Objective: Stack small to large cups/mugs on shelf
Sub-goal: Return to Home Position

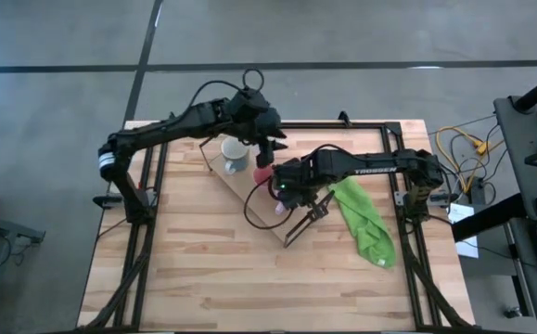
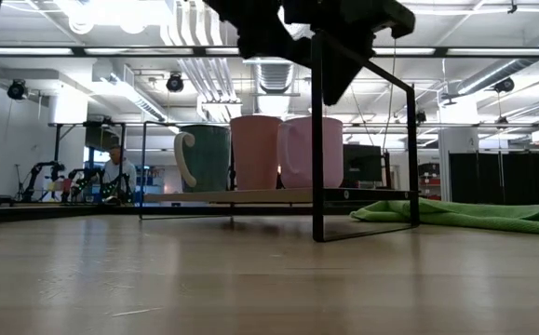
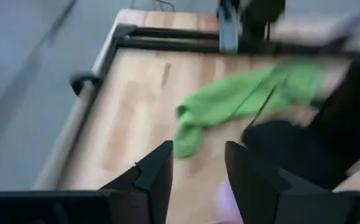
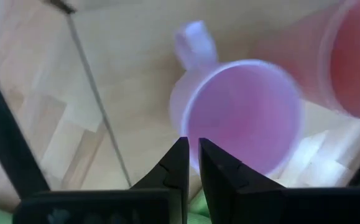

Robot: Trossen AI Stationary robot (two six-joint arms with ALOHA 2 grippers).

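Note:
Three vessels stand in a row on the light-wood shelf point(image 2: 250, 195) point(image 1: 236, 181): the blue-grey mug point(image 2: 204, 158) point(image 1: 234, 148), the salmon-pink cup point(image 2: 255, 154) point(image 1: 262, 173) and the lilac mug point(image 2: 292, 154) point(image 4: 242, 118). My right gripper point(image 4: 193, 149) point(image 1: 282, 190) is over the lilac mug and hides most of it in the high view; its fingers are nearly together just above the rim. My left gripper point(image 3: 198, 168) point(image 1: 270, 153) is open and empty, above the shelf between the blue-grey mug and the pink cup. My right gripper comes from above, pointing down, and is shut just above the lilac mug's rim point(image 4: 181, 127) about a quarter turn from the handle point(image 4: 192, 37). Neither finger is inside the mug. The mug stands upright with its bottom on the shelf.
A crumpled green cloth point(image 1: 365, 223) point(image 2: 474, 214) point(image 3: 229, 106) lies on the table right of the shelf. The shelf's black wire leg point(image 2: 317, 140) stands at its near end. Bare tabletop lies toward the near edge.

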